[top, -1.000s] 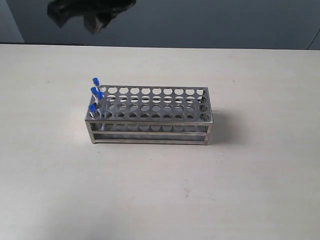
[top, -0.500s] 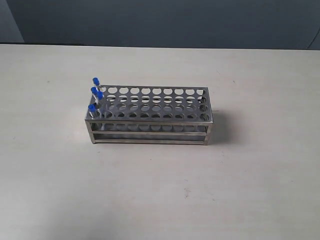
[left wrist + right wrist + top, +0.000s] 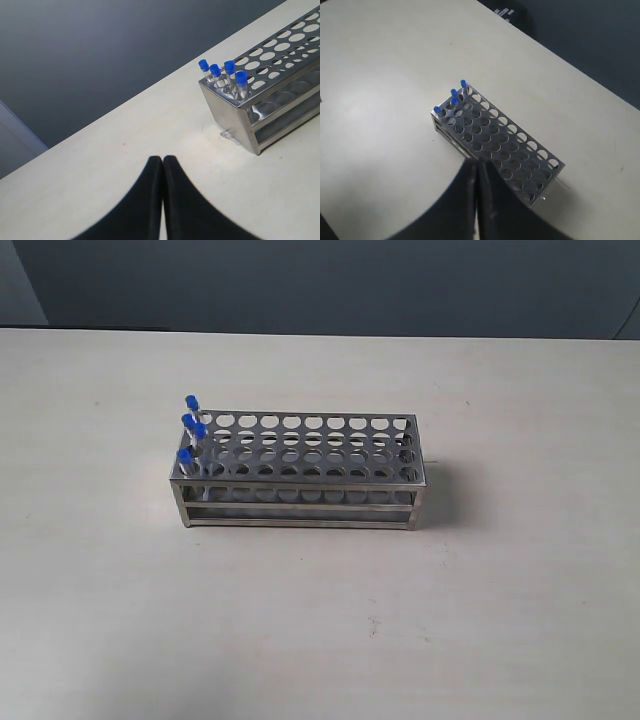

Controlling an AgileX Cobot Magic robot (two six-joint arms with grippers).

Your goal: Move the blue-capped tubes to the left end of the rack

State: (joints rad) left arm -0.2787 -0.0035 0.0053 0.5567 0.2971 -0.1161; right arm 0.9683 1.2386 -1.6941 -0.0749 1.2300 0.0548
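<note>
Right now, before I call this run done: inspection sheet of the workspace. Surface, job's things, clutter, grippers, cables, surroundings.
Surface: pale table, a few faint specks.
Job's things: grey rack flat on the table; four blue-capped tubes standing in holes at its left end; the other holes look empty.
Clutter: small mark on the table by the rack's end corner, cannot tell what.
Grippers: left gripper shut, empty, off the rack; right gripper shut, empty, touching nothing.
Cables: nothing seen.
Surroundings: dark backdrop behind the table; dark object beyond the table edge.
</note>
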